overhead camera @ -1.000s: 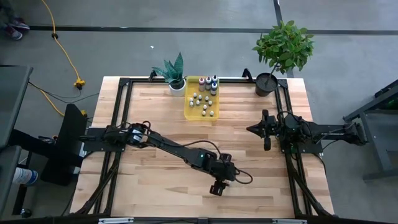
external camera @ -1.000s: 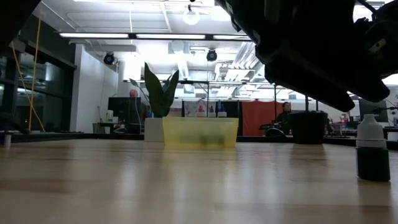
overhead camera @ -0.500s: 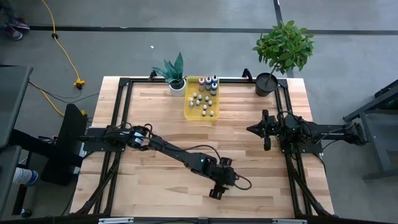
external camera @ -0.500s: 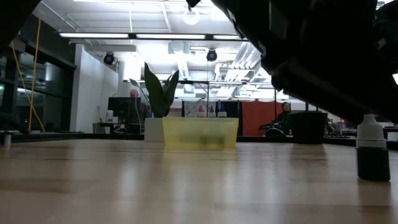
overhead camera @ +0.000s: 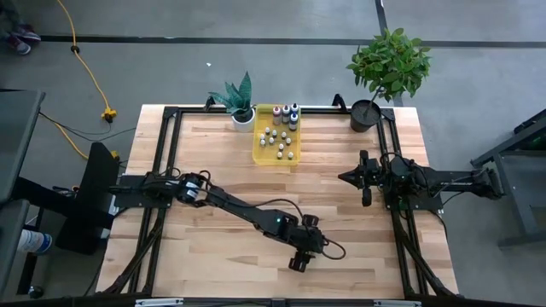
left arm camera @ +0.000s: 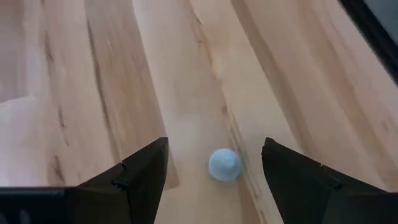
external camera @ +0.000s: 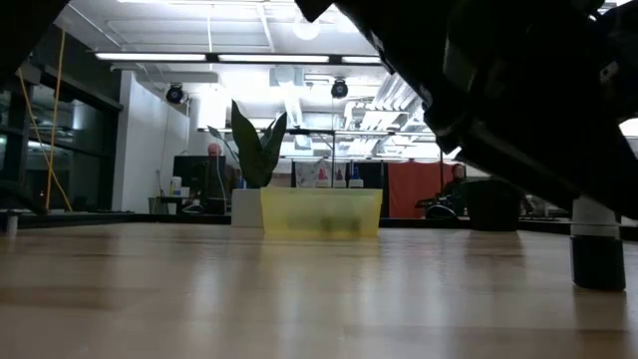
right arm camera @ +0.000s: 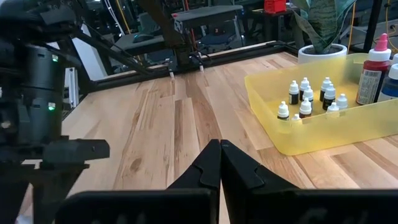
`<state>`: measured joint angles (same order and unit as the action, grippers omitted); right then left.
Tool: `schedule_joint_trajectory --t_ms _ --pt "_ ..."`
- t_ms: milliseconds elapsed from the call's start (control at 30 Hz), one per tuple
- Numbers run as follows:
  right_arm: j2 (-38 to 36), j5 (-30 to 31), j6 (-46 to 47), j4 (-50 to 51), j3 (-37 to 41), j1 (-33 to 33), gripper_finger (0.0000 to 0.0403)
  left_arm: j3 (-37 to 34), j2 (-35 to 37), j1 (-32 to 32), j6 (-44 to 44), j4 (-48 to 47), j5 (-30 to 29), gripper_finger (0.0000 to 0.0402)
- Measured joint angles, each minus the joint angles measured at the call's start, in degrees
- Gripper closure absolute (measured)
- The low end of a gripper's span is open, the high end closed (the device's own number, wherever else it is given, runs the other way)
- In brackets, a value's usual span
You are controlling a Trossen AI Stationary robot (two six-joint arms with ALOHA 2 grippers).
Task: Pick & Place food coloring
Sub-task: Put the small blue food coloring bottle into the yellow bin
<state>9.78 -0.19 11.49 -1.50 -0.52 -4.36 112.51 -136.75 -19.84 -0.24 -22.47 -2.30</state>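
Left gripper (left arm camera: 214,165) hangs low over the near, bare part of the tabletop (overhead camera: 213,170), jaws spread wide and pointing down, holding nothing. One lone bottle (left arm camera: 224,165) stands upright on the wood directly between the jaws, its white cap centred in the gap and touching neither finger as far as the left wrist view shows. In the low view the same bottle (external camera: 597,244) stands at the right edge, dark body on the wood, with the arm's bulk now covering the top of its cap; half a second ago the cap was in the clear and a second ago the whole bottle was, so the arm has dropped and slid over it. In the high view the gripper (overhead camera: 298,261) has barely shifted over the last half second: descent looks nearly finished. Judgement: this is the approach ending, the grasp not yet made; next step is closing on the bottle, which is small and round, so an off-centre squeeze could tip it or roll it away. The rest of the food coloring (overhead camera: 278,139) sits in the yellow tray (overhead camera: 258,150), well beyond the jaws at the far edge beside a small plant (overhead camera: 239,98). Right gripper (overhead camera: 351,177) waits at the right side, jaws closed together and empty.
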Motion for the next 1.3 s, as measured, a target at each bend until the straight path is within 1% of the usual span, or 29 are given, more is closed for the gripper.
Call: schedule_joint_trajectory --t_ms 167,233,533,767,933,1100,1200,1300 --pt "0.01 0.00 0.01 -0.02 -0.02 0.00 0.0402 -0.07 -0.37 -0.10 -0.01 -0.56 0.27 0.0156" --pt "0.02 0.00 0.00 -0.01 0.00 0.00 0.0402 -0.05 -0.35 -0.09 -0.01 -0.25 0.32 0.0164" --pt "0.02 0.00 0.00 -0.02 -0.01 0.02 0.0402 -0.05 -0.35 -0.08 -0.10 -0.43 0.39 0.0243" --pt "0.01 0.00 0.00 -0.01 -0.02 0.01 0.0402 -0.05 -0.35 -0.08 -0.59 -0.38 0.41 0.0282" --pt "0.01 0.00 0.01 -0.02 -0.02 0.01 0.0402 -0.05 -0.35 -0.06 -3.01 -0.33 0.68 0.0308" --pt "0.00 0.00 0.01 -0.02 -0.01 0.00 0.0402 -0.01 -0.30 -0.06 -5.12 -0.18 1.52 0.0347" --pt "0.02 0.00 0.02 -0.02 0.00 0.00 0.0402 1.65 -0.30 0.11 -8.12 -1.78 1.72 0.0365" --pt "0.00 0.00 0.02 0.00 -0.02 0.00 0.0402 4.71 -0.25 0.53 -11.48 -4.05 1.52 0.0370"
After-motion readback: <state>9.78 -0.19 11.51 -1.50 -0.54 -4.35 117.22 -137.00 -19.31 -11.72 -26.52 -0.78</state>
